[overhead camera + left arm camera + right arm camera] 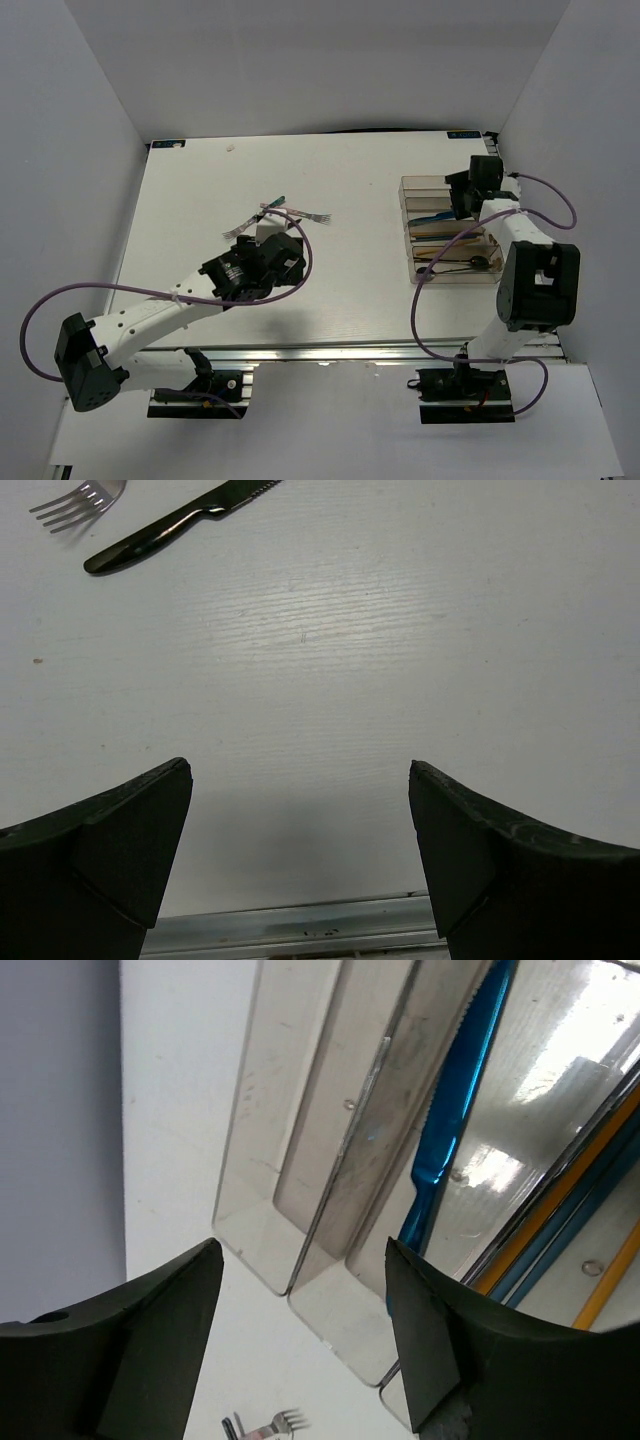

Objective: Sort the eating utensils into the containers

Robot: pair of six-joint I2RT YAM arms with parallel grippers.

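We log the left gripper (300, 780) open, empty, over the table (400, 630), with the black knife (170, 530) and fork (75, 505) lying beyond it. The right gripper (305, 1255) is open above the tray (250, 1110), which holds the blue knife (450, 1130).

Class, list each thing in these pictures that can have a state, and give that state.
left gripper: open, empty, over bare table
right gripper: open, empty, above the tray
tray: partly filled, one far compartment empty
blue knife: lying in a tray compartment
black knife: lying on the table, unsorted
fork: lying on the table, unsorted
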